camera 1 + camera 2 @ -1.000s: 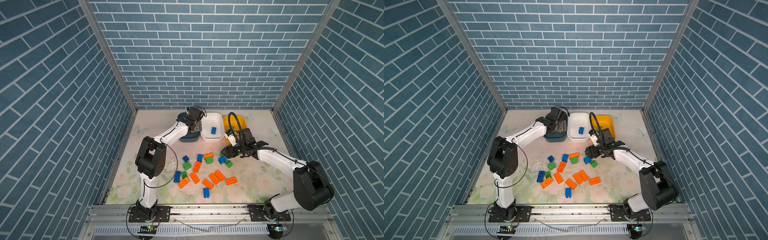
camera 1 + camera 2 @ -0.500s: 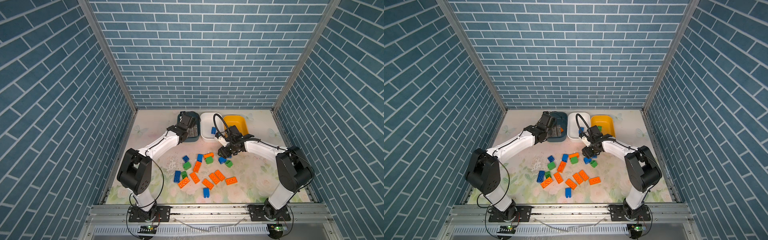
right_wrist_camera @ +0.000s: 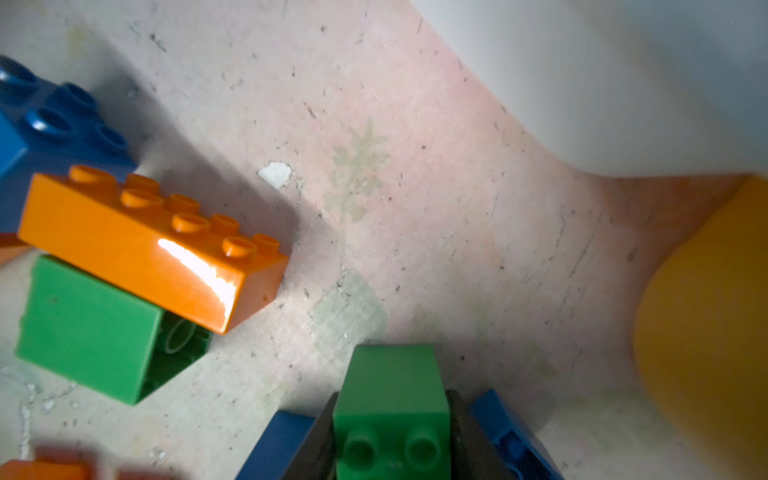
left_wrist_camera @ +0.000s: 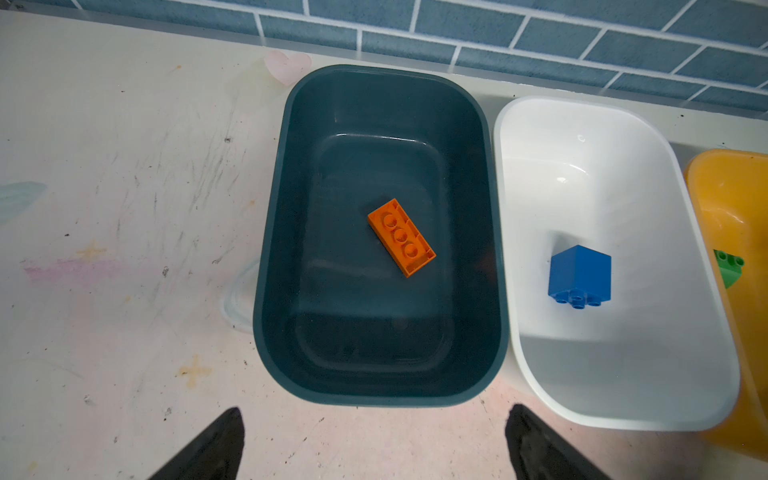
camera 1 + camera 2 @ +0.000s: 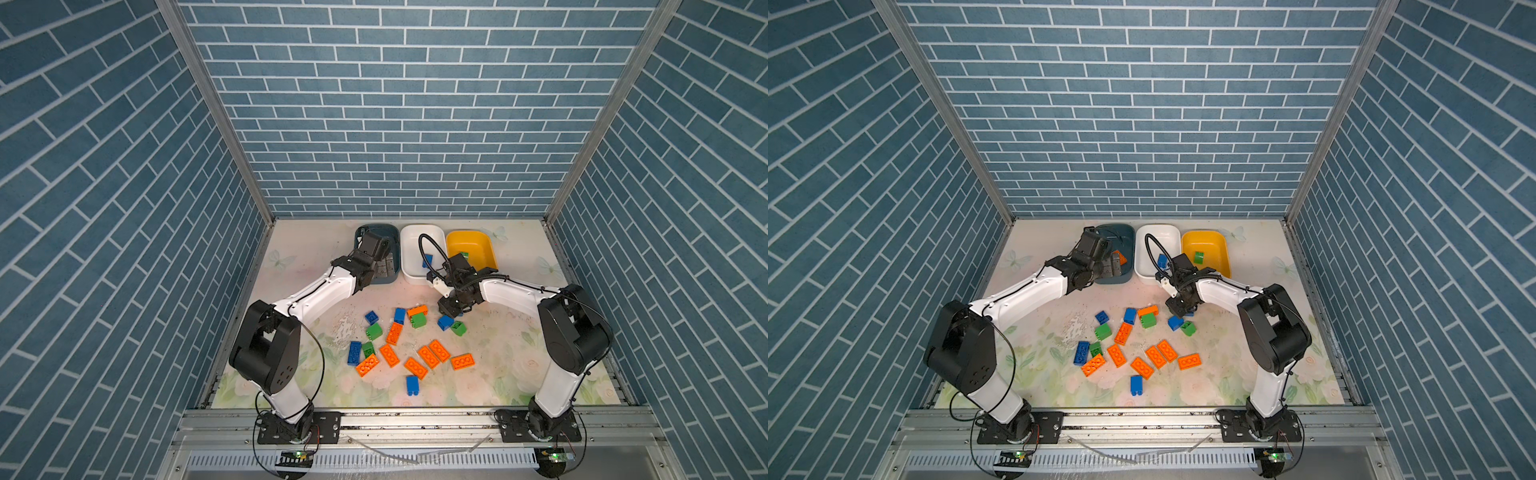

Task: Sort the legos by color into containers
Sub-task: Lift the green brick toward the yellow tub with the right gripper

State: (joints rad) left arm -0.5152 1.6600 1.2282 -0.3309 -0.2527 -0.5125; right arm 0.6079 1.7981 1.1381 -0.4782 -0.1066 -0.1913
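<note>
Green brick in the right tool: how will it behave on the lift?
Likely rigid: the green brick is crisp-edged moulded plastic clamped in the right tool. Probably light, since the green block nearby shows a hollow underside. Its smooth faces may let it slip or twist, and the blue brick close beside the tool could get nudged.

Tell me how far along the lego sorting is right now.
Barely started. Done: one orange brick in the teal tub, one blue block in the white tub, one green block in the yellow tub. In hand: the right claw is shut on a green brick; the left claw hangs open by the teal tub. Left: well over a dozen loose bricks on the table.
</note>
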